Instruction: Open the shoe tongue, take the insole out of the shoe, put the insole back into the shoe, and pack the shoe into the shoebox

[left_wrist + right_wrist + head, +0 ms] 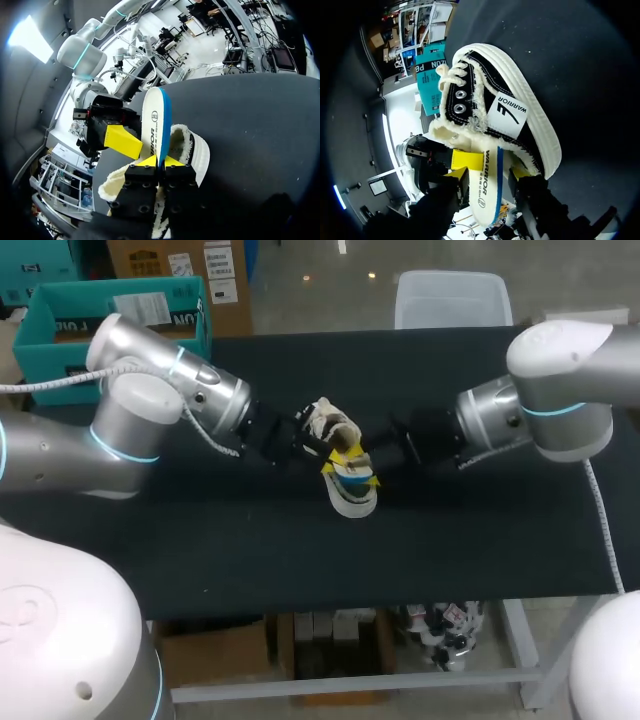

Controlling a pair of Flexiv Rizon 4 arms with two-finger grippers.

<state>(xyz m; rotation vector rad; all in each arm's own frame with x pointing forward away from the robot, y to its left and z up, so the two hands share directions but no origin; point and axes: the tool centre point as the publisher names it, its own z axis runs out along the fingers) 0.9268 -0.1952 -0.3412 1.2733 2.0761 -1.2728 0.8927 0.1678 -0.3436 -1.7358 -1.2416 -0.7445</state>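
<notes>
Shoe (520,105), black w/ white sole and fleece lining, lies mid tabletop (200,540), between the two arms. Insole (156,120), white w/ blue edge, sticks partly out of the shoe's opening, standing on edge.

L tool (161,161): narrow, both yellow tips pinching the insole from either side, right at the shoe's collar.

R tool (488,174): wide, fingers astride the same insole. The R wrist view shows a slim gap on each side, so no grip. One of its yellow fingers sits just beside the insole face in the L wrist view.

Teal shoebox (60,335) sits at the far left corner, well apart from the shoe.
</notes>
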